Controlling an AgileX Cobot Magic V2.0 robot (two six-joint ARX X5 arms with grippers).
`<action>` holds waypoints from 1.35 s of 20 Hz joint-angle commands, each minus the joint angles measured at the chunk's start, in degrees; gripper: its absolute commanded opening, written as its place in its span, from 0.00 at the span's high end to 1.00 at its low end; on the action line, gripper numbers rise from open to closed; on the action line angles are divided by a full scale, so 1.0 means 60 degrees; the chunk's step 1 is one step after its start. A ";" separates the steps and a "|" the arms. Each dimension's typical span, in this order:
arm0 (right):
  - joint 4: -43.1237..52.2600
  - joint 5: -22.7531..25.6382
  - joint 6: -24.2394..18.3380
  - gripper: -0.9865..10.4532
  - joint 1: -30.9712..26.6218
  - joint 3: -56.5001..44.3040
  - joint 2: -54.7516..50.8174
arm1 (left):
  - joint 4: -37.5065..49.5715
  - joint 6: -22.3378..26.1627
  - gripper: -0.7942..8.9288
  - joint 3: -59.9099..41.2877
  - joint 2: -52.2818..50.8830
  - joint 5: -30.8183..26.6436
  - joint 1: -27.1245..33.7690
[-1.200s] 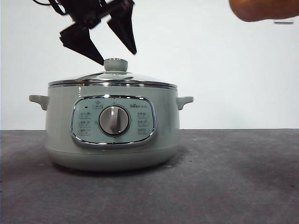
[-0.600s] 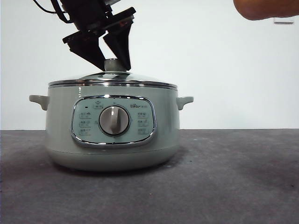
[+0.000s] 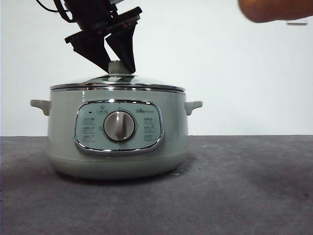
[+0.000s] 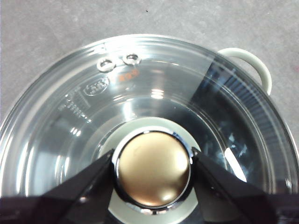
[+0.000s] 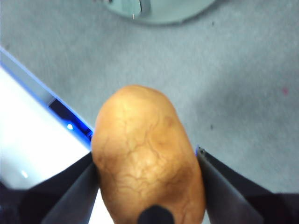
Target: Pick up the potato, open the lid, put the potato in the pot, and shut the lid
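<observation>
your left end effector [image 3: 119, 66] clamps the lid [image 3: 117, 82] by its knob [image 4: 152, 168], lid seated on the pot [image 3: 117, 134] on the worktop [image 3: 234, 196], your right end effector [image 5: 147, 161] grips the potato [image 5: 147, 170] held high, well apart from the pot

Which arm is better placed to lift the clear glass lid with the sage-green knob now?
Left. The left end effector has its jaws on both sides of the lid's round knob, while the right end effector holds the orange-brown potato high above the table.
</observation>
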 commanded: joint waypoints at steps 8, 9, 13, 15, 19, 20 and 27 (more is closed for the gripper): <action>0.0645 -0.0080 0.0047 0.92 -0.0339 0.2514 0.2856 | -0.0994 0.0630 0.93 0.2215 -0.0444 -0.0302 0.1180; 0.0790 -0.0076 0.0047 0.92 -0.0459 0.2965 0.3322 | -0.1035 0.0623 0.93 0.2280 -0.0477 -0.0306 0.1446; 0.0940 -0.0525 -0.0069 0.92 -0.0903 0.4772 0.5198 | -0.1035 0.0619 0.93 0.2291 -0.0510 -0.0277 0.2495; 0.0918 -0.0721 -0.0149 0.92 -0.1016 0.5730 0.6215 | -0.1024 0.0619 0.93 0.2291 -0.0510 -0.0277 0.2980; 0.0892 -0.0892 -0.0390 0.92 -0.1133 0.7464 0.8149 | -0.1016 0.0605 0.93 0.2291 -0.0510 -0.0273 0.3840; 0.0900 -0.0889 -0.0430 0.92 -0.1137 0.7825 0.8626 | -0.1016 0.0583 0.93 0.2291 -0.0510 -0.0273 0.4011; 0.1078 -0.0889 -0.0860 0.91 -0.1137 0.9067 1.0823 | -0.0801 0.0583 0.93 0.2291 -0.0510 -0.0200 0.4554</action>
